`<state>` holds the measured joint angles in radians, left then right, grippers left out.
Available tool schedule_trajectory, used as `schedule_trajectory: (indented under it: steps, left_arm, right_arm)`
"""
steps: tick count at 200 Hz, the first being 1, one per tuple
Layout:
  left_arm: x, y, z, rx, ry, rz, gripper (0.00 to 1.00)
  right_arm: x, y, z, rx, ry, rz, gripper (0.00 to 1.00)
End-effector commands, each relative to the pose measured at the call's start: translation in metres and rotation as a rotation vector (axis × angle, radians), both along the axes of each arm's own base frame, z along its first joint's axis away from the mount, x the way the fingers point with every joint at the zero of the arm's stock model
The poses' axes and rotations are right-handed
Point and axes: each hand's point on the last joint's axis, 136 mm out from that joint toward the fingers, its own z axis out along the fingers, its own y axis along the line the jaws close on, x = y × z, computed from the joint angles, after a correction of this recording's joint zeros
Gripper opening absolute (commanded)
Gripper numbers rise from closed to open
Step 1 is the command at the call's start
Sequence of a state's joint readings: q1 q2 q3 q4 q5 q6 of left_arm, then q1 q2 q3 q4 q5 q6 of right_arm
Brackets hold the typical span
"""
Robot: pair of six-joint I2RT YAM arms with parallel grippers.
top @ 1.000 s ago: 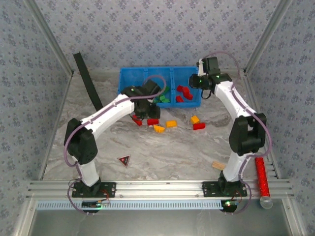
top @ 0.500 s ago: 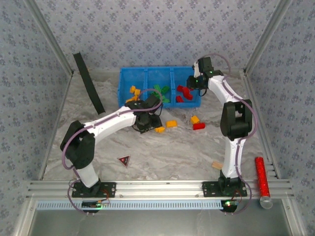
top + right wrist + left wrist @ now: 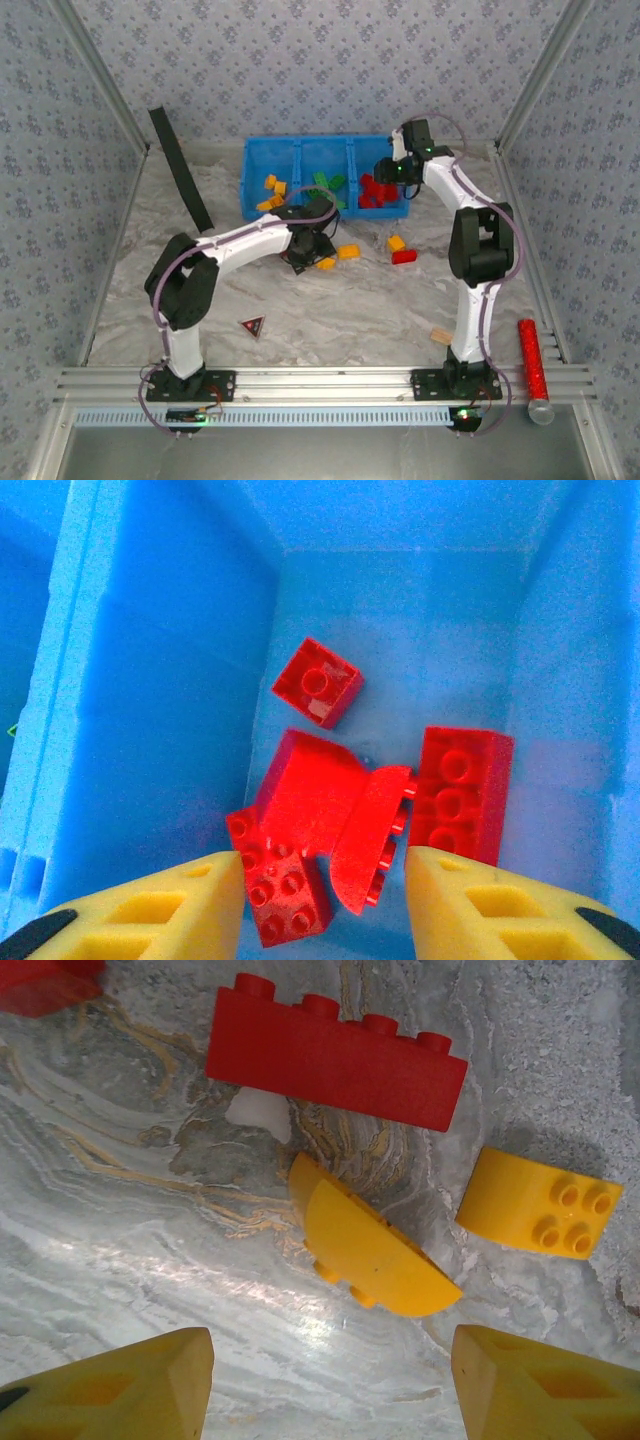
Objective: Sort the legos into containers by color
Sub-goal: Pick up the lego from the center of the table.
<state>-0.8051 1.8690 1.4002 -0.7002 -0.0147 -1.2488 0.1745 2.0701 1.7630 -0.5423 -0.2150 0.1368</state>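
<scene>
**Top external view**
- Blue bin [image 3: 300,141] – upper centre of the frame, three compartments. Orange-yellow bricks [image 3: 270,190] lie in the left one, green bricks [image 3: 325,182] in the middle one and red bricks [image 3: 375,192] in the right one.
- Loose legos on the marble table [image 3: 150,260], just below the bin: two orange pieces [image 3: 348,251] at centre, and an orange brick [image 3: 396,242] beside a red brick [image 3: 404,257] to their right.
- Left gripper [image 3: 305,250] – centre of the frame, low over the table by the two orange pieces.
- Right gripper [image 3: 388,172] – over the bin's right compartment.
- Dark triangle [image 3: 252,325], lower left. Tan block [image 3: 441,336], lower right.

**Left wrist view**
- Yellow fingers [image 3: 120,1380] at the two bottom corners – spread wide, nothing between them.
- Yellow half-round brick [image 3: 370,1250] at centre, on the table.
- Long red four-stud brick [image 3: 335,1055] above it, close but apart.
- Yellow four-stud brick [image 3: 540,1205] at right, apart from both.

**Right wrist view**
- Yellow fingertips [image 3: 140,915] at the bottom edge, held apart and empty.
- Below them, the blue compartment floor holds a small one-stud red brick [image 3: 317,683] lying alone.
- A cluster of four red pieces [image 3: 310,790] lies touching at lower centre.
</scene>
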Motion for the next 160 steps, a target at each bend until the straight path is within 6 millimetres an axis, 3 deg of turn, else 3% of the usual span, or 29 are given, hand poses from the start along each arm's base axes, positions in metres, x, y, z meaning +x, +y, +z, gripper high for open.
schedule_trajectory:
  steps: [1,67,114,160]
  left_arm:
    - [0.004,-0.007,-0.001,-0.027,0.020,0.050,0.64]
    - [0.008,-0.008,-0.014,-0.018,0.046,0.064,0.64]
    - [0.010,-0.011,-0.026,-0.017,0.073,0.067,0.63]
    - [0.011,-0.011,-0.035,-0.008,0.094,0.070,0.59]
  right_arm:
    - [-0.013,-0.008,0.029,-0.003,-0.044,0.007,0.49]
    - [-0.057,-0.017,0.045,-0.006,-0.048,0.005,0.51]
    - [-0.096,-0.035,0.052,-0.031,-0.054,-0.040,0.53]
    - [-0.129,-0.053,0.044,-0.029,-0.030,-0.090,0.55]
